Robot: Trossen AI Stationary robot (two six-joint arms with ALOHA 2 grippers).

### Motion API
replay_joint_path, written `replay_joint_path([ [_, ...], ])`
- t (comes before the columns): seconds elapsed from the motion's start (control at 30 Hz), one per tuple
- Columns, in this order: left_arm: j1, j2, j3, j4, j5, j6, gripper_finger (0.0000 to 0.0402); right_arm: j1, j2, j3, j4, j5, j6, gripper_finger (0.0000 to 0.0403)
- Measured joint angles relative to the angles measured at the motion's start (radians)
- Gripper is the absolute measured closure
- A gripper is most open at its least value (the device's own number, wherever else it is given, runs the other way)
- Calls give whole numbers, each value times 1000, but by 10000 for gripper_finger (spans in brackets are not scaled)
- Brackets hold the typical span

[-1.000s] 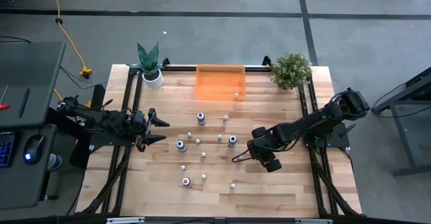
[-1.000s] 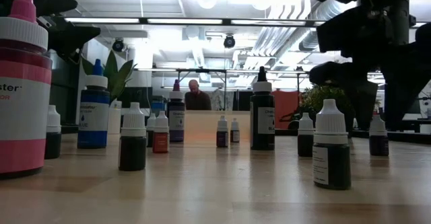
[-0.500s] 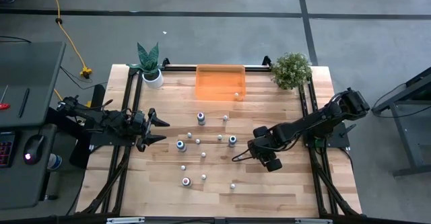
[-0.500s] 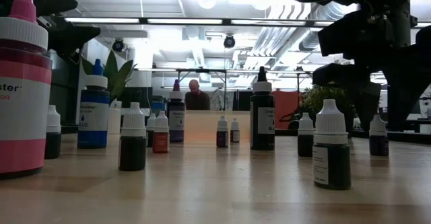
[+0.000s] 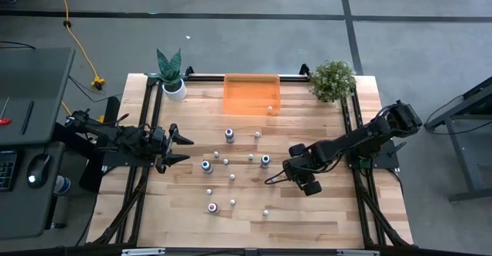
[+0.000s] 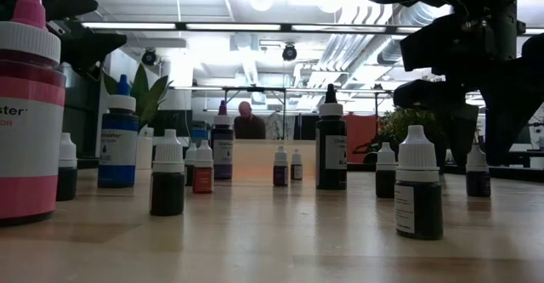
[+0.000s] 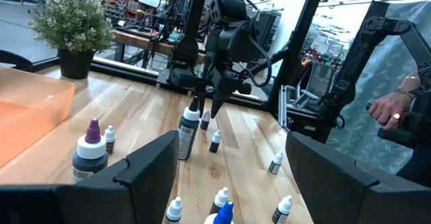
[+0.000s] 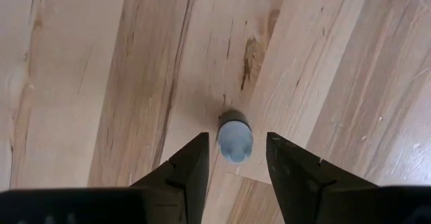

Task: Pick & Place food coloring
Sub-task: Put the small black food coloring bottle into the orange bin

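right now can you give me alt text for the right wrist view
Seen from straight above, the right gripper hangs open over a small pale-capped dropper bottle standing on the wooden table, the cap between its two dark fingers without visible contact.

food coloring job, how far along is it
Early. One small bottle already sits in the orange bin. The right gripper, open, hangs over a white-capped dropper, ungrasped. Over a dozen bottles, such as the red-bodied one, remain on the table. The left gripper waits, open.
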Motion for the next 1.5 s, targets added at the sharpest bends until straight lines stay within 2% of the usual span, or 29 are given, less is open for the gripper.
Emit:
replay_joint_path([
  [0.37, 0, 0, 0, 0, 0, 0, 130, 0, 0, 0, 5, -1, 12, 269],
  [0.83, 0, 0, 0, 0, 0, 0, 130, 0, -2, 1, 8, -18, 23, 345],
  [1.1, 0, 0, 0, 0, 0, 0, 130, 0, -13, 3, 6, -23, 63, 346],
  [1.3, 0, 0, 0, 0, 0, 0, 130, -10, -74, 52, -13, -23, 85, 354],
  [1.5, 0, 0, 0, 0, 0, 0, 130, -60, -124, 171, -111, -5, 84, 348],
])
